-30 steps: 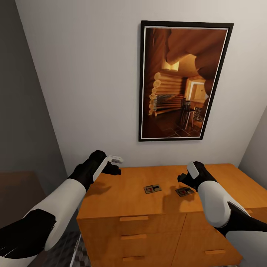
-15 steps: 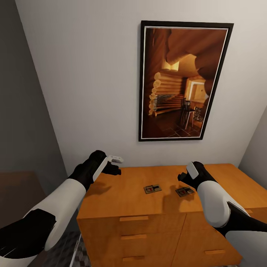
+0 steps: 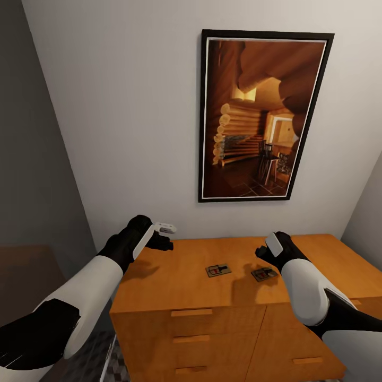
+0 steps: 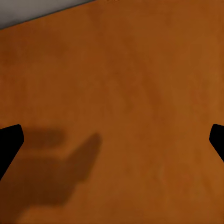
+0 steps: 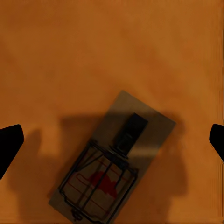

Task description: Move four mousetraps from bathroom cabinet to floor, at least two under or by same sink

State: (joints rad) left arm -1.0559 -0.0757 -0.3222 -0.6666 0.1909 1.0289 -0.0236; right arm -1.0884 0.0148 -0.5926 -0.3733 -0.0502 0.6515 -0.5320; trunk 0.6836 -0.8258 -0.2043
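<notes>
The pick-up step is judged to be in hand. Two mousetraps lie on the cabinet (image 3: 180,281) surface at lower centre: one mousetrap (image 3: 218,270) untouched, the other mousetrap (image 5: 114,160) under the right hand (image 3: 263,254). That hand is spread wide, holding nothing; a straight descent is called for. The left hand (image 3: 165,237) is likewise wide and empty.

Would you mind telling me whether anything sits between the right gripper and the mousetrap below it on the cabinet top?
Nothing visible does. The right gripper hangs over the mousetrap with its jaws spread wide, and there is open air between them. The trap lies flat on the cabinet; the other mousetrap lies apart, toward the left.
</notes>
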